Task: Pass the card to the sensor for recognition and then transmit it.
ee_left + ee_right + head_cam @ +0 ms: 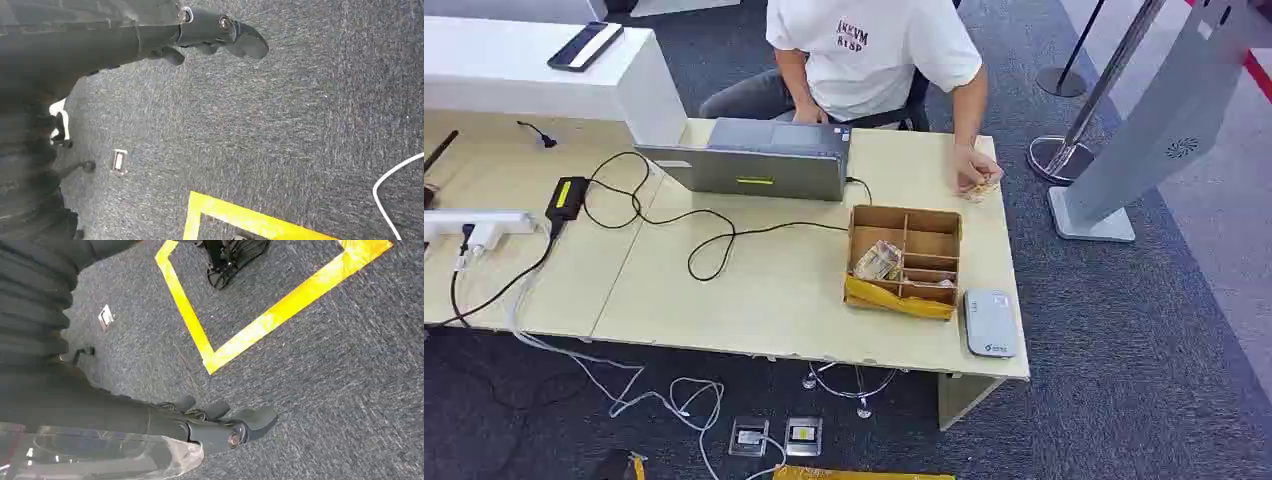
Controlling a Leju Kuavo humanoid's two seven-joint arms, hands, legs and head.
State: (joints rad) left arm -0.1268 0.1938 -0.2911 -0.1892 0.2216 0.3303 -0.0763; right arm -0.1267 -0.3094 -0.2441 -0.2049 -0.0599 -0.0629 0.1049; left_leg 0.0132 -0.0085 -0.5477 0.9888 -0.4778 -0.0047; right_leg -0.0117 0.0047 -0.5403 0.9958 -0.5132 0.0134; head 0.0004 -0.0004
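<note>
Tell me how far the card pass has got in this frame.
Nothing looks done yet. Both hands hang over the carpet, left hand and right hand, holding nothing. Packets sit in the cardboard box; I cannot tell whether they are the cards. The grey sensor lies beside it, nothing on it. Left: pick a card, present it to the sensor, pass it on, perhaps to the person.

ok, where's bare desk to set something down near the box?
Bare tabletop lies between the black cable and the cardboard box, along the near edge. Crowded: card reader right of the box, laptop behind.
</note>
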